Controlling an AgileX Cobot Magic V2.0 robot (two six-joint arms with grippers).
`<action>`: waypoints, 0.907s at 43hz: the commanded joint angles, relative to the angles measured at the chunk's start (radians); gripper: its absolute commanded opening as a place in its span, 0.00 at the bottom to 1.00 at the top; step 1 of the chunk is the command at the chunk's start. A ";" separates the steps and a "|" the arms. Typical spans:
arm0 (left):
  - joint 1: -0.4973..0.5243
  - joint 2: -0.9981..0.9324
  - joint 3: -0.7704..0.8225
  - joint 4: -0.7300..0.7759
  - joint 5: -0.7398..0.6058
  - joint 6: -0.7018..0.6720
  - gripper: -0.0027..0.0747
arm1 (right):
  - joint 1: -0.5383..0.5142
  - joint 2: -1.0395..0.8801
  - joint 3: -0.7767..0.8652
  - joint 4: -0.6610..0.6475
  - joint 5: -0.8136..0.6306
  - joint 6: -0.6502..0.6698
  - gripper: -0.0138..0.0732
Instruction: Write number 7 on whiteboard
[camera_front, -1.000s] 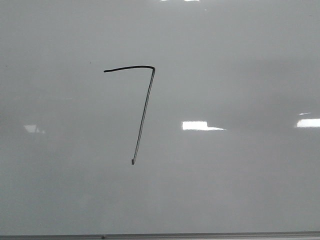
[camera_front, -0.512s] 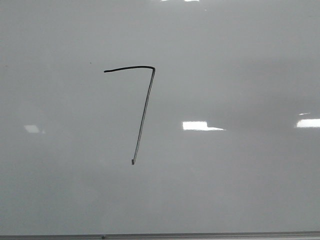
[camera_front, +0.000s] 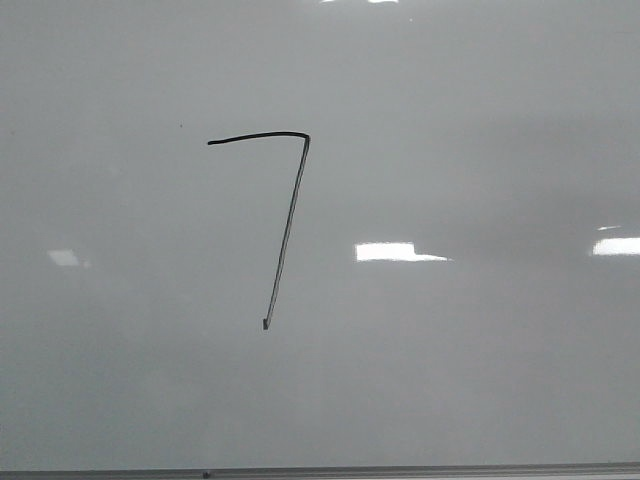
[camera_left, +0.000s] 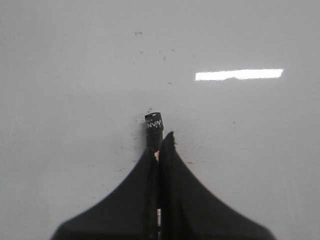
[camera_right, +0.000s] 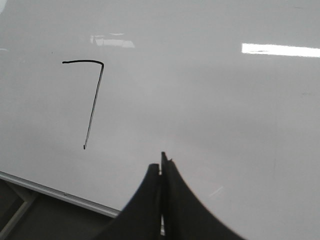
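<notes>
Only the number 7 (camera_front: 285, 215) on the whiteboard (camera_front: 480, 360); left tool (camera_left: 159, 150) pinching a black marker (camera_left: 154, 131), right tool (camera_right: 161, 167) pressed together.

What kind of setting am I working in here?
Probably an indoor office or lab: a glossy whiteboard with a metal bottom edge fills the view, ceiling-light reflections glare on it, and a marker-drawn number 7 is on it.
</notes>
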 joint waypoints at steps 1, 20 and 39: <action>-0.002 -0.003 -0.029 -0.013 -0.067 -0.013 0.01 | -0.006 0.003 -0.026 0.012 -0.057 0.001 0.09; -0.002 -0.001 -0.029 -0.013 -0.069 -0.013 0.01 | -0.006 0.003 -0.026 0.012 -0.057 0.001 0.09; -0.062 -0.111 0.100 0.281 -0.130 -0.310 0.01 | -0.006 0.003 -0.026 0.012 -0.057 0.001 0.09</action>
